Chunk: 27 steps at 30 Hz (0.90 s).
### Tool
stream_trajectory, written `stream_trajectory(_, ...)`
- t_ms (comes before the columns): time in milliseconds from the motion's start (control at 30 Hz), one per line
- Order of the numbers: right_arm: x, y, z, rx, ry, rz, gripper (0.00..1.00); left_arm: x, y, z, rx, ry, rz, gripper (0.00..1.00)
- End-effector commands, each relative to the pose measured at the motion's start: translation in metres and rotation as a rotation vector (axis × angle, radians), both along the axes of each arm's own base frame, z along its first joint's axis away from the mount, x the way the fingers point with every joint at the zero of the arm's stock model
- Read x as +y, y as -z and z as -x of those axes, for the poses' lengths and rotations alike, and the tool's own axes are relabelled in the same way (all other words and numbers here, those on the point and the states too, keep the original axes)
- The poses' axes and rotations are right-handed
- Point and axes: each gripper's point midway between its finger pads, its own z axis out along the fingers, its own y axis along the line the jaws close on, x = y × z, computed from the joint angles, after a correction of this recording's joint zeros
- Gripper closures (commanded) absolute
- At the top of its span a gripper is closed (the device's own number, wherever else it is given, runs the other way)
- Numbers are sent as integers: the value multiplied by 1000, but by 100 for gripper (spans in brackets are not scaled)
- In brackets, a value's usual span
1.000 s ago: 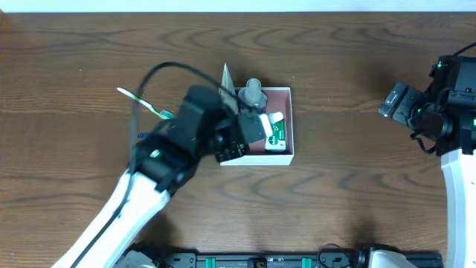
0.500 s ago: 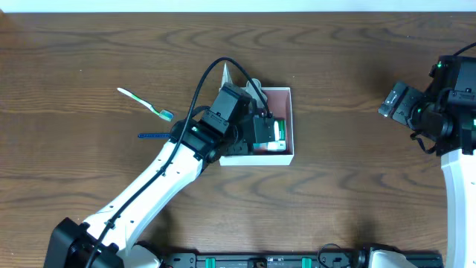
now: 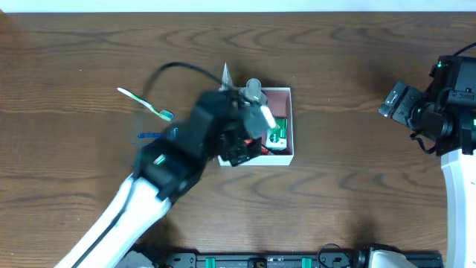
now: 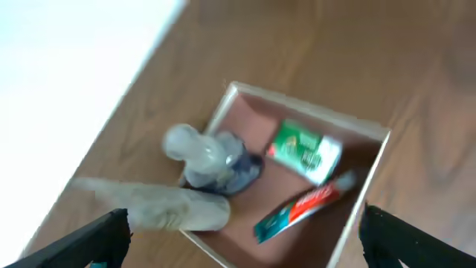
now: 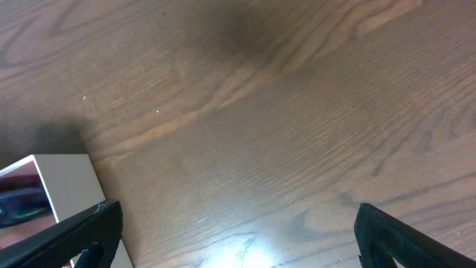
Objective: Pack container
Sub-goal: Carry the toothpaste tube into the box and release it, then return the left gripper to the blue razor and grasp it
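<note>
The container (image 3: 292,138), a square white-walled box with a pinkish-brown inside, stands at the table's middle. In the left wrist view the container (image 4: 245,112) holds a green-and-white carton (image 4: 305,152), a red-and-teal toothpaste tube (image 4: 297,212) and a clear bottle (image 4: 212,156). A whitish tube (image 4: 156,207) lies across its far wall. My left gripper (image 3: 251,134) hovers over the box; the left gripper (image 4: 244,223) is open and holds nothing. My right gripper (image 3: 394,100) is far to the right, and the right gripper (image 5: 238,212) stands open over bare wood.
A green-and-white toothbrush (image 3: 145,104) and a thin blue item (image 3: 149,135) lie on the table left of the box. A corner of the container (image 5: 59,186) shows at the left of the right wrist view.
The left gripper went down into the container, opened, and has lifted up and back. The toothpaste tube now lies loose in the box. The right arm has not moved.
</note>
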Motion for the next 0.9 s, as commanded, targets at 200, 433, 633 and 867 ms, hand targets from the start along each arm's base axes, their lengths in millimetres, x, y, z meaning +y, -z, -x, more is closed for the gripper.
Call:
stream_trajectory(200,-6,-6,1,-15,29,10,1,50,-75,42,100,-329,436,2)
stream_trajectory(433,-6,-5,1,-14,29,10,1,215,-67,8,-120,-1363,595,2)
stream_trajectory(633,-6,-5,1,-14,29,10,1,251,-30,-21,-98,-1599,543,2)
stream_trajectory(867,-6,-5,1,-15,29,10,1,262,72,-57,293,-1710,472,2)
